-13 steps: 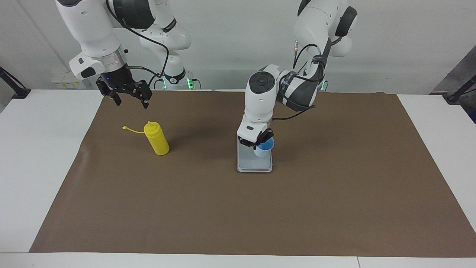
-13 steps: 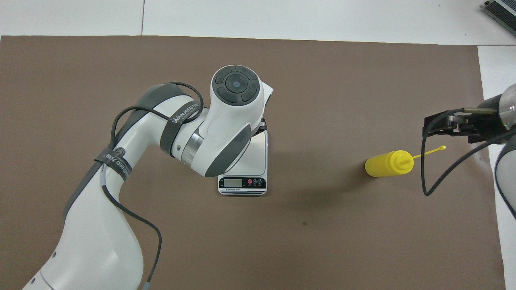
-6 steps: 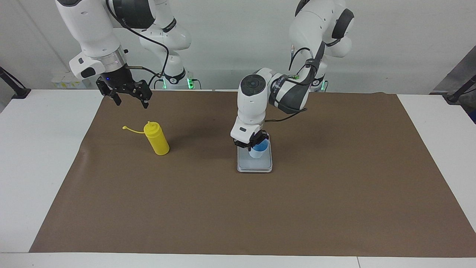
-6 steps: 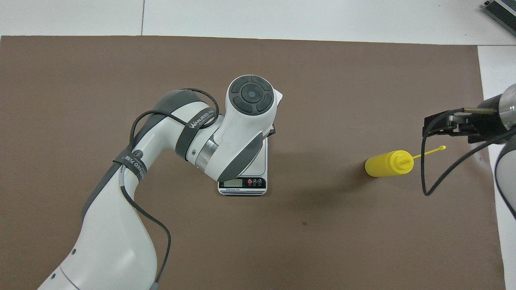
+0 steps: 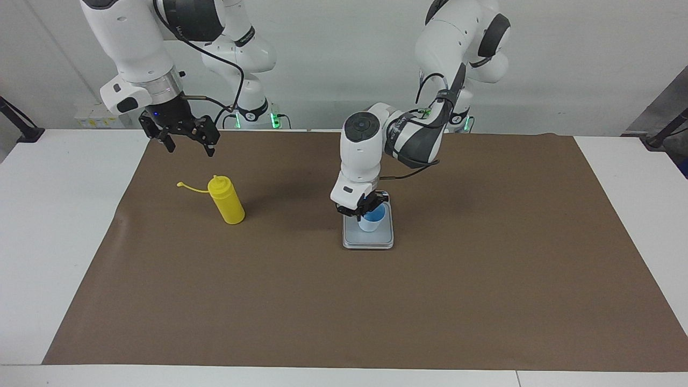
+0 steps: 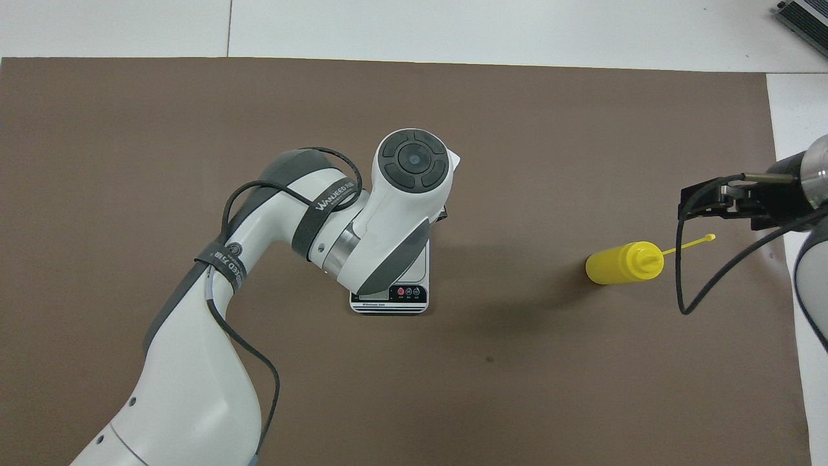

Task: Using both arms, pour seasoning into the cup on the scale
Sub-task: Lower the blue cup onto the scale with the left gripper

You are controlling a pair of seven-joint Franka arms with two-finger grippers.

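1. Clamping the rim of the small light blue plastic cup [image 5: 372, 218], the left gripper [image 5: 365, 207] holds it on the flat silver-grey scale [image 5: 368, 240] at mid-bench.
2. Right gripper [image 5: 185, 141] hangs wide open, empty, above the upright yellow plastic squeeze bottle [image 5: 226, 200] toward the right arm's end.

A: Stock on the table?
B: One yellow squeeze bottle [image 5: 227, 203], one light blue cup [image 5: 372, 220], one digital scale [image 5: 368, 241].
A: Coverings?
B: One brown mat [image 5: 376, 301].
A: Machinery?
B: Two robot arms, so two grippers: the left gripper [image 5: 363, 208] and the right gripper [image 5: 188, 142].
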